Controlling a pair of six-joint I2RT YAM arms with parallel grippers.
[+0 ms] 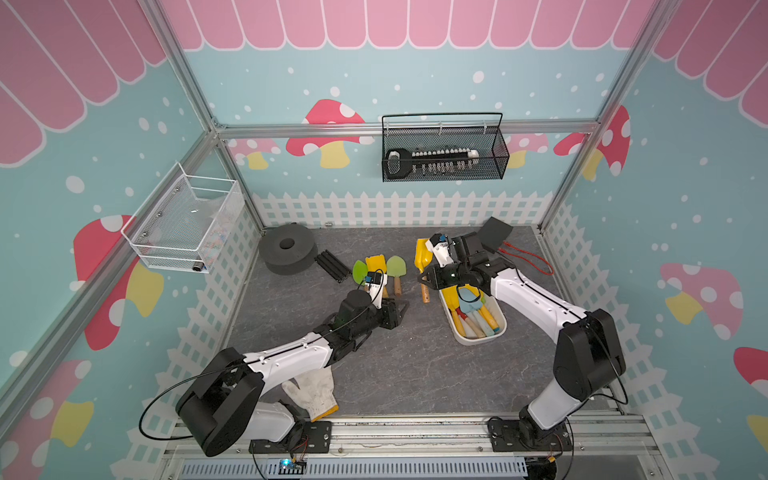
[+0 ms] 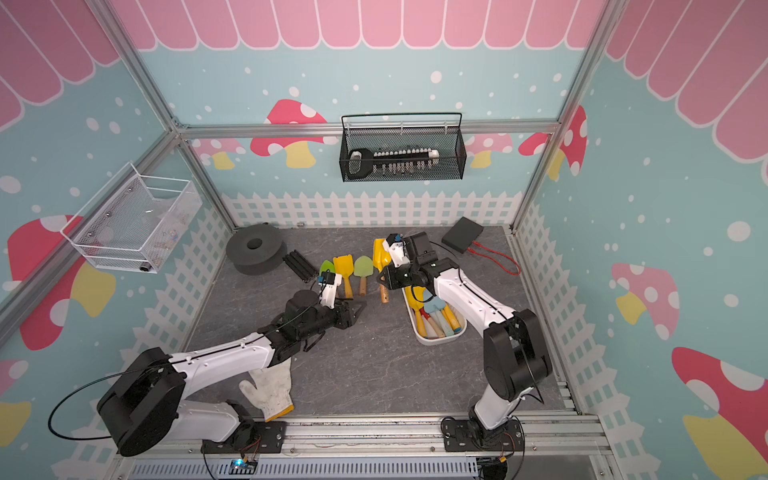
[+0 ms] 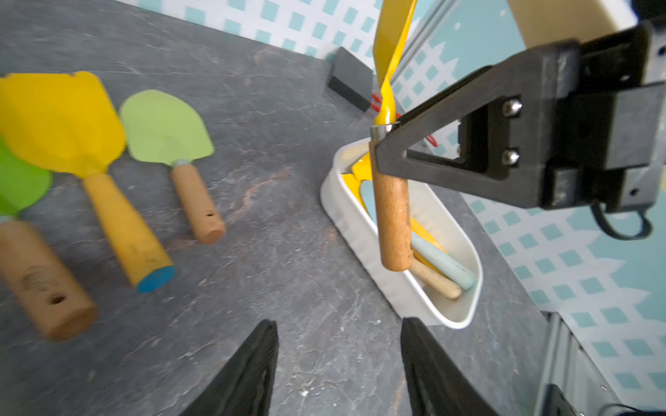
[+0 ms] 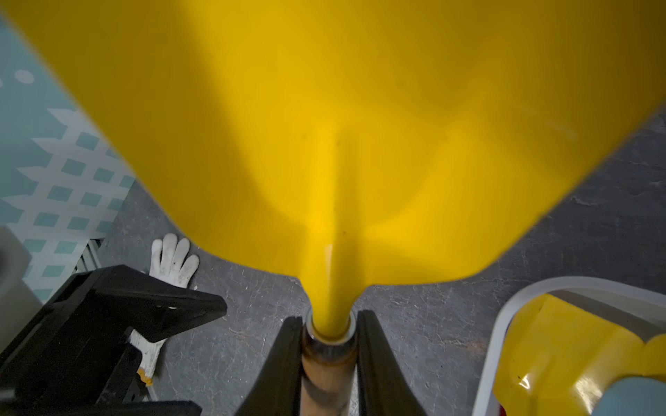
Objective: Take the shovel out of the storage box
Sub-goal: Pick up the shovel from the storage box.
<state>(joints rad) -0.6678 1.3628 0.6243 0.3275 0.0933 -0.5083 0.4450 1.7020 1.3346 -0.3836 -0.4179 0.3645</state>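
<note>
I am stretching my right arm (image 1: 528, 295) out over the far end of the white box (image 1: 478, 341), with my right pincer (image 4: 326, 324) clamping the neck of the yellow shovel (image 1: 420, 254). I am holding it outside the box, just to its left, blade far and wooden handle near. My left pincer (image 3: 338, 324) is hovering with its fingers apart over the grey table (image 1: 395, 365), near three shovels (image 1: 379, 266) lying in a row, while a white glove (image 1: 311, 392) is lying at the near edge between mushroom-painted walls (image 1: 685, 187).

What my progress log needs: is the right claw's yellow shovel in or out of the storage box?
Out: the right claw holds the yellow shovel lifted beside the storage box, handle down.
</note>
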